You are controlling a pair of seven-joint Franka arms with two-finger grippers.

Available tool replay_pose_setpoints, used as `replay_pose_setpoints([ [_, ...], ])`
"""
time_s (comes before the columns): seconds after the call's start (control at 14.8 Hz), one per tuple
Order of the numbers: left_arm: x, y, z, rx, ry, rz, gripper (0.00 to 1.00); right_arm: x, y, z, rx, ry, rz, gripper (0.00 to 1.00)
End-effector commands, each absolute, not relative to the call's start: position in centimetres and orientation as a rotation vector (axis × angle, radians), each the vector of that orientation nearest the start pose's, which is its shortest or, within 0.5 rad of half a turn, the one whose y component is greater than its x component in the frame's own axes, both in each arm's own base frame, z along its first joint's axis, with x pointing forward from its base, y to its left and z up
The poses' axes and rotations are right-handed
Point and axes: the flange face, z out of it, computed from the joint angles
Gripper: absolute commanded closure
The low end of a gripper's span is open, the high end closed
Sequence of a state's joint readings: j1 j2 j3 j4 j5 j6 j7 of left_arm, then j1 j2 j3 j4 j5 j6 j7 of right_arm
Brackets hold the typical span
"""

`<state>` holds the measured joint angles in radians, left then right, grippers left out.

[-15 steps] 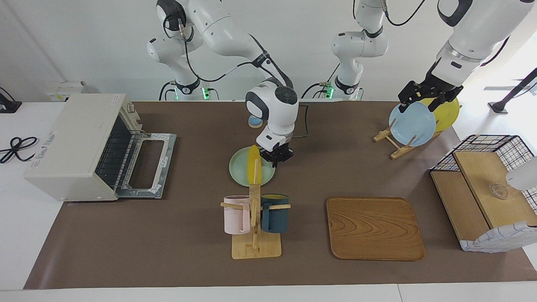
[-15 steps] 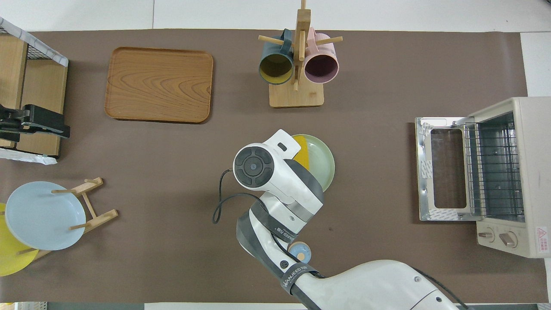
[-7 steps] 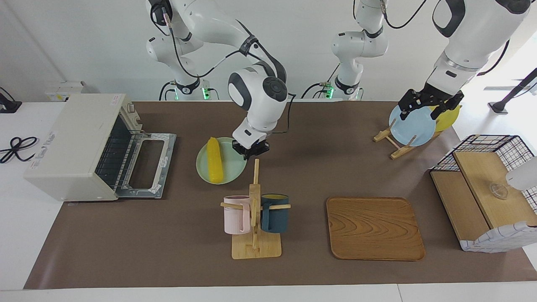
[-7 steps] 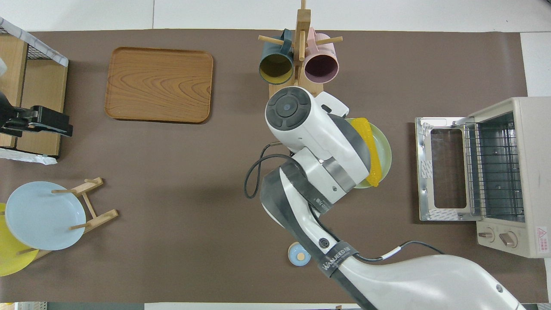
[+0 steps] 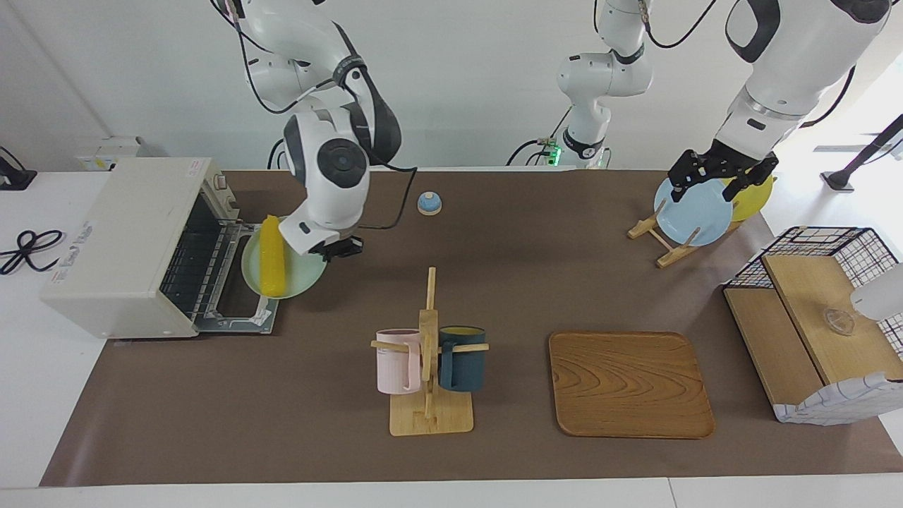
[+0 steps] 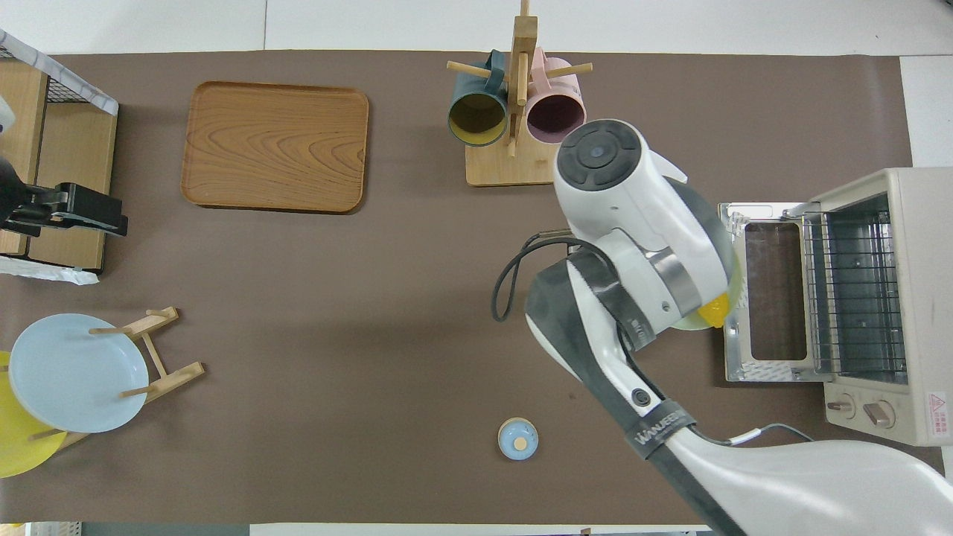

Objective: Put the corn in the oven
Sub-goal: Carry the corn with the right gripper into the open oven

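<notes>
The right gripper (image 5: 337, 248) pinches the rim of a pale green round plate (image 5: 300, 271) bearing the bumpy yellow corn (image 5: 270, 255) over the cream-white oven's (image 5: 134, 243) lowered door, mostly hidden overhead, while the left gripper (image 5: 719, 171) waits near the wooden crate, its jaws open.

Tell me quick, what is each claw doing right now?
Right gripper: closed on the green plate carrying the corn, at the oven door.
Left gripper: waiting near the wooden crate; jaws open.

Overhead, corn (image 6: 716, 310) and green plate (image 6: 733, 279) mostly hidden under right arm, yellow plate (image 6: 18, 447) cut by picture edge, right pincer unseen there.
</notes>
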<state>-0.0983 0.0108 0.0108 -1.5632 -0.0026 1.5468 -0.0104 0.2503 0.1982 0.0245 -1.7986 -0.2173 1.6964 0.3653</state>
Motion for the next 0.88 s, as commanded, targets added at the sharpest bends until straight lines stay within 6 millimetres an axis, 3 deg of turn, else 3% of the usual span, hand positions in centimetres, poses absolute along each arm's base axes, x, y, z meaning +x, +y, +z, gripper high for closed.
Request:
replay_pose_setpoints([
  [0.0, 54.8, -4.7, 62.2, -3.139, 0.137, 0.034, 0.0, 53.4, 8.3, 41.8, -3.396, 0.005, 0.43, 1.0],
  [0.2, 54.8, -4.2, 62.4, -3.14, 0.121, 0.027, 0.0, 53.6, 4.8, 41.7, -3.372, -0.03, 0.462, 1.0],
  [0.4, 54.6, -4.0, 62.6, -3.14, 0.118, 0.027, 0.0, 52.8, 2.1, 40.5, -3.354, -0.037, 0.473, 1.0],
  [0.74, 54.6, -4.0, 62.6, -3.14, 0.118, 0.027, 0.0, 52.4, -4.2, 39.0, -3.313, -0.116, 0.427, 1.0],
  [0.81, 54.6, -4.0, 62.6, -3.14, 0.116, 0.027, 0.0, 52.4, -4.6, 38.7, -3.31, -0.131, 0.415, 1.0],
])
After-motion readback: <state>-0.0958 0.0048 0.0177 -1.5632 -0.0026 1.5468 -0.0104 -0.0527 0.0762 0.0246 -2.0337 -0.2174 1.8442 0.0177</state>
